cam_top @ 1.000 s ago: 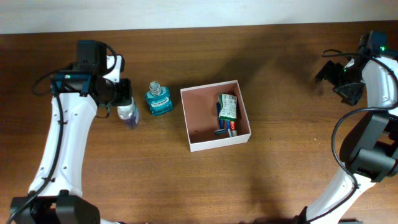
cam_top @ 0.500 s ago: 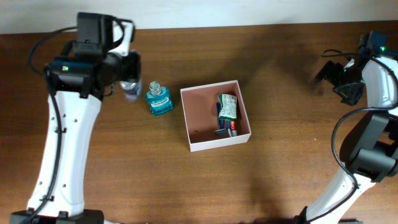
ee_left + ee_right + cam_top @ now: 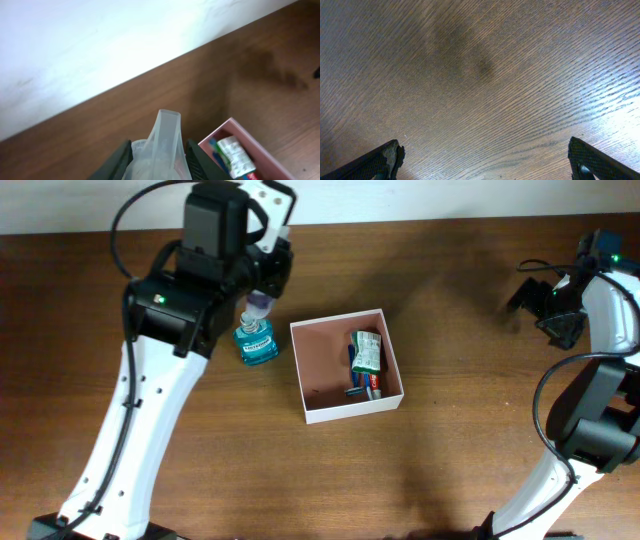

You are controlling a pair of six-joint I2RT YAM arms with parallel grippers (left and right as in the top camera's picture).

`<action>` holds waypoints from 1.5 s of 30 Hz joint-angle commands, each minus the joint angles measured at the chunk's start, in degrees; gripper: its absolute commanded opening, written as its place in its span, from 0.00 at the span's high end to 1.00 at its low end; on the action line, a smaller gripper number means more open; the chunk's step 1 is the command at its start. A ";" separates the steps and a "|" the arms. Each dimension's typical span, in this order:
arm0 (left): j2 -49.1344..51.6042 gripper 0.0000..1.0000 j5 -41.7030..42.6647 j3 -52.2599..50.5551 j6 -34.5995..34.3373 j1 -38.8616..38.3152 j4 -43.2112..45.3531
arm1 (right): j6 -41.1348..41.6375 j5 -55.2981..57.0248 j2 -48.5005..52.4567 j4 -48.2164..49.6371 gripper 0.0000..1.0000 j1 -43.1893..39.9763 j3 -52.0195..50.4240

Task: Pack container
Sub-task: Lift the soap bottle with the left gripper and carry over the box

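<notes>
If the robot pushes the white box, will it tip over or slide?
Probably slide, not tip: the container is shallow, wide and flat on the table. It looks like thin cardboard holding few items, so likely light, and its walls may bend if squeezed.

Surface: dark brown wood-grain table [image 3: 330, 480] fills the overhead view | Backdrop: plain white wall [image 3: 420, 198] runs along its far edge | Light: soft shadows on the wood, bright glare in the right wrist view

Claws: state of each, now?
Left claw: closed on the clear bottle.
Right claw: open, empty.
</notes>
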 commanded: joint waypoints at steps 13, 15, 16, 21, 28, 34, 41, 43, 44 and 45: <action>9.53 0.77 16.11 2.16 6.84 -2.34 3.32 | 0.04 0.50 0.11 0.15 0.02 -0.04 -0.35; 10.82 0.77 17.92 2.16 6.88 -2.34 3.52 | 0.07 0.50 0.11 0.15 0.02 -0.04 -0.35; 11.32 0.77 18.49 2.16 6.88 -2.34 3.54 | 0.07 0.50 0.11 0.13 0.02 -0.04 -0.35; 13.97 0.77 19.32 2.16 6.91 -2.32 3.85 | 0.07 0.50 0.11 0.15 0.02 -0.04 -0.35; 16.96 0.77 22.60 2.16 10.56 -2.32 3.96 | 0.07 0.50 0.11 0.13 0.02 -0.04 -0.35; 19.21 0.77 27.58 2.16 10.99 -2.32 3.48 | 0.07 0.50 0.11 0.15 0.01 -0.04 -0.35; 19.61 0.77 29.64 2.14 13.81 -2.32 1.73 | 0.07 0.50 0.11 0.13 0.02 -0.04 -0.35; 19.61 0.77 29.62 2.14 13.81 -2.32 1.07 | 0.07 0.50 0.11 0.15 0.02 -0.04 -0.35; 19.61 0.77 29.62 2.14 13.81 -2.32 0.76 | 0.07 0.50 0.11 0.15 0.02 -0.04 -0.35; 19.58 0.77 29.62 2.14 13.81 -2.32 0.35 | 0.07 0.50 0.11 0.15 0.02 -0.04 -0.35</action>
